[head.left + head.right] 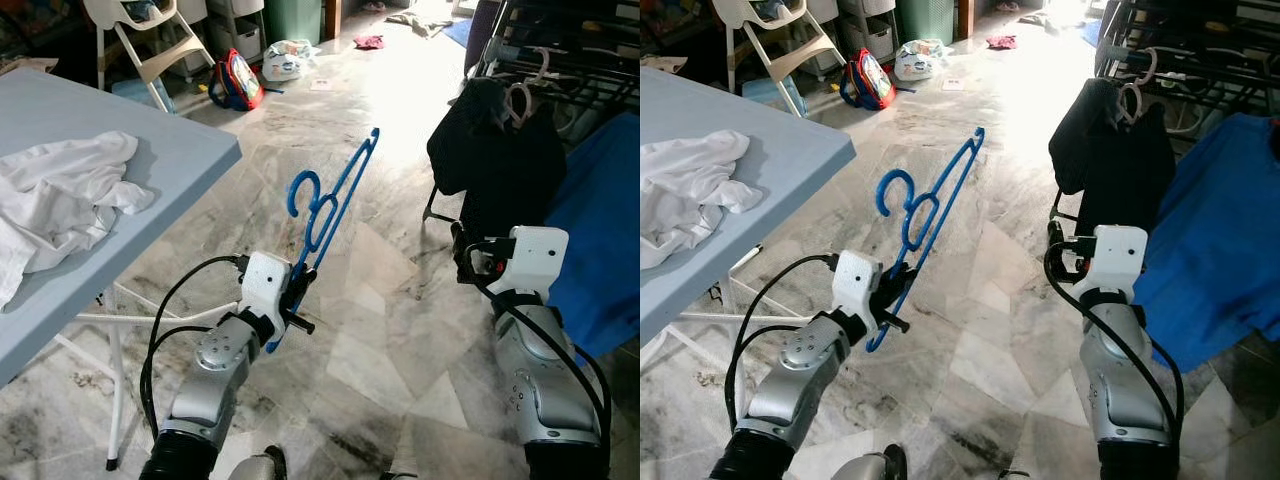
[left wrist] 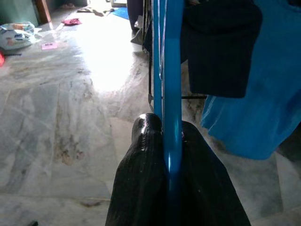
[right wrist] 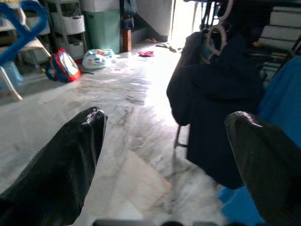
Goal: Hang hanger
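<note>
**Two arms up, one blue hanger in hand**

Left gripper is clamped tight on the blue hanger, which tilts up over the marble floor, hook toward the grey table. Left wrist view shows the fingers pinching its bar. Right gripper is spread wide, holding nothing, facing the dark garment on the drying rack. White cloth lies near the table edge; open floor sits between table and rack.
</note>
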You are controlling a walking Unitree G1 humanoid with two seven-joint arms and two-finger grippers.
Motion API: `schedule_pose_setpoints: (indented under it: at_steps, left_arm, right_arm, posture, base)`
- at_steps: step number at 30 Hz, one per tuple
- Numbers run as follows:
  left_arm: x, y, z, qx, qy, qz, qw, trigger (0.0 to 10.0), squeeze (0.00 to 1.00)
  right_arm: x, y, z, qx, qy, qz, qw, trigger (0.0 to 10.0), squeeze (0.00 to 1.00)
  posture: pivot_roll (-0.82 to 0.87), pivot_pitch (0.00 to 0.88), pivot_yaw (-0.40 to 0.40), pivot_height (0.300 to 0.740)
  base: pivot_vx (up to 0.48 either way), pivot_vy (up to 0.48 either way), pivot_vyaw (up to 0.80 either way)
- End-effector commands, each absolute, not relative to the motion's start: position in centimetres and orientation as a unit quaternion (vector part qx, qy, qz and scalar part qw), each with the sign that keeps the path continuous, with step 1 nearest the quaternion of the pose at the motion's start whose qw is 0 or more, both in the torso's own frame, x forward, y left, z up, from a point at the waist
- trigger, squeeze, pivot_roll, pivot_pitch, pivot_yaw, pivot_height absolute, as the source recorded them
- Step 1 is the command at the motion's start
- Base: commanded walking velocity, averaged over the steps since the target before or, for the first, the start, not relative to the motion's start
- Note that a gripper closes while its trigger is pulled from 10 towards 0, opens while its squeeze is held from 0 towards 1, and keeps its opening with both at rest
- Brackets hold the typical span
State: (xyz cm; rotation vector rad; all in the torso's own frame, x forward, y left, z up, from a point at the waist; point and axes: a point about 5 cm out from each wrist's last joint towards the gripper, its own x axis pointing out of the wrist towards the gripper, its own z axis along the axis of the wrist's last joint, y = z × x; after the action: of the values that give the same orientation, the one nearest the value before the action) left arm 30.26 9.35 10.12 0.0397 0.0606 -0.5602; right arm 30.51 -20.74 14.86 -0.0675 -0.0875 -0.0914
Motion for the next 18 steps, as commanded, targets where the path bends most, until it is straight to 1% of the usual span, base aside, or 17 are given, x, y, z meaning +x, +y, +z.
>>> schedule_pose_setpoints:
  at_steps: [1, 3, 5, 6, 7, 8, 10, 11, 14, 16, 17, 18]
  left_arm:
    - [30.6, 9.6, 10.5, 0.037, 0.02, -0.28, 0.959, 10.0, 0.0]
    - [31.0, 9.9, 10.6, 0.066, 0.017, -0.28, 0.958, 10.0, 0.0]
    - [31.1, 9.9, 10.6, 0.07, 0.017, -0.281, 0.957, 10.0, 0.0]
    - [32.0, 10.4, 10.7, 0.092, 0.023, -0.281, 0.955, 10.0, 0.0]
    - [32.0, 10.4, 10.7, 0.092, 0.023, -0.281, 0.955, 10.0, 0.0]
    - [32.8, 10.7, 10.7, 0.115, 0.033, -0.277, 0.954, 10.0, 0.0]
    - [33.0, 10.5, 10.7, 0.14, 0.033, -0.292, 0.946, 10.0, 0.0]
    - [33.0, 10.1, 10.7, 0.164, 0.027, -0.32, 0.933, 10.0, 0.0]
    - [33.2, 9.9, 10.7, 0.213, 0.024, -0.361, 0.907, 10.0, 0.0]
    - [33.7, 9.9, 10.9, 0.27, 0.017, -0.386, 0.882, 10.0, 0.0]
    - [33.8, 9.8, 11.1, 0.289, 0.012, -0.389, 0.874, 10.0, 0.0]
    - [34.0, 9.7, 11.2, 0.305, 0.009, -0.41, 0.86, 10.0, 0.0]
  right_arm:
    - [30.3, -21.3, 15.0, -0.05, -0.037, -0.035, 0.997, 10.0, 0.0]
    - [30.4, -21.7, 15.1, -0.07, -0.028, -0.015, 0.997, 10.0, 0.0]
    - [30.4, -21.9, 15.1, -0.077, -0.026, -0.011, 0.997, 10.0, 0.0]
    - [30.3, -22.6, 15.5, -0.106, -0.018, 0.028, 0.994, 10.0, 0.0]
    - [30.3, -22.6, 15.5, -0.106, -0.018, 0.028, 0.994, 10.0, 0.0]
    - [30.2, -23.3, 16.0, -0.13, -0.014, 0.061, 0.989, 10.0, 0.0]
    - [30.1, -23.8, 16.3, -0.148, -0.013, 0.079, 0.986, 10.0, 0.0]
    - [30.1, -24.1, 16.6, -0.163, -0.009, 0.098, 0.982, 10.0, 0.0]
    - [30.0, -24.3, 17.6, -0.206, -0.011, 0.15, 0.967, 10.0, 0.0]
    - [29.9, -24.1, 18.6, -0.258, -0.011, 0.201, 0.945, 10.0, 0.0]
    - [29.9, -24.0, 18.8, -0.273, -0.012, 0.214, 0.938, 10.0, 0.0]
    - [29.8, -23.6, 19.3, -0.304, -0.01, 0.249, 0.919, 10.0, 0.0]
  posture:
    - [0.02, 0.183, 0.027, 0.74]
    - [0.02, 0.186, 0.028, 0.74]
    - [0.02, 0.186, 0.028, 0.74]
    - [0.02, 0.189, 0.031, 0.74]
    - [0.02, 0.189, 0.031, 0.74]
    - [0.02, 0.192, 0.029, 0.74]
    - [0.02, 0.193, 0.03, 0.74]
    - [0.02, 0.197, 0.031, 0.74]
    - [0.02, 0.203, 0.037, 0.74]
    - [0.01, 0.208, 0.041, 0.74]
    - [0.01, 0.208, 0.041, 0.74]
    - [0.01, 0.21, 0.047, 0.74]
  base:
    - [0.0, 0.0, 0.0]
    - [0.0, 0.0, 0.0]
    - [0.0, 0.0, 0.0]
    - [0.0, 0.0, 0.0]
    - [0.0, 0.0, 0.0]
    - [0.0, 0.0, 0.0]
    - [0.0, 0.0, 0.0]
    - [0.0, 0.0, 0.0]
    - [0.0, 0.0, 0.0]
    - [0.0, 0.0, 0.0]
    - [0.0, 0.0, 0.0]
    - [0.0, 0.0, 0.0]
